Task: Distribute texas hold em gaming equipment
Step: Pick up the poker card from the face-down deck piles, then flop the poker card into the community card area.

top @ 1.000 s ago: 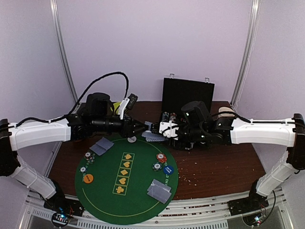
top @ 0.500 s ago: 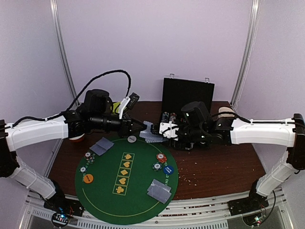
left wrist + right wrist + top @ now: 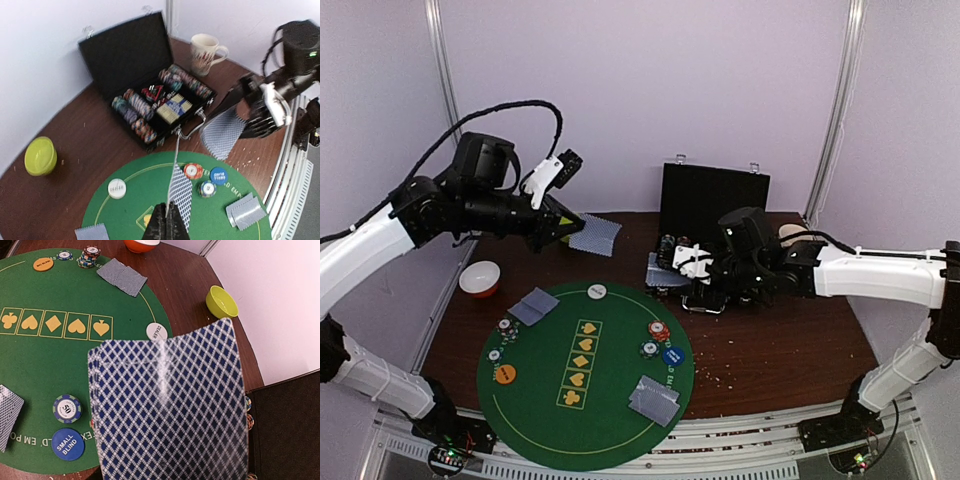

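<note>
My left gripper (image 3: 568,228) is rising away from my right gripper (image 3: 672,270), its fingers pinching one playing card (image 3: 595,237). The right is clamping the deck (image 3: 167,405). Two card pairs (image 3: 533,306) are lying dealt, and the suit boxes (image 3: 582,360) are waiting for cards.

Card lifted away from the deck
The left gripper (image 3: 566,228) has been raised and drawn back with a playing card (image 3: 595,237) pinched; the deck (image 3: 661,272) has been shifted slightly right.

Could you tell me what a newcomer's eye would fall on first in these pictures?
The left jaws, raised high on the left, pinch a single blue-backed card. The right jaws hold a stack of cards beside the open black chip case. Nearer, a round green mat carries chips and dealt card pairs.
</note>
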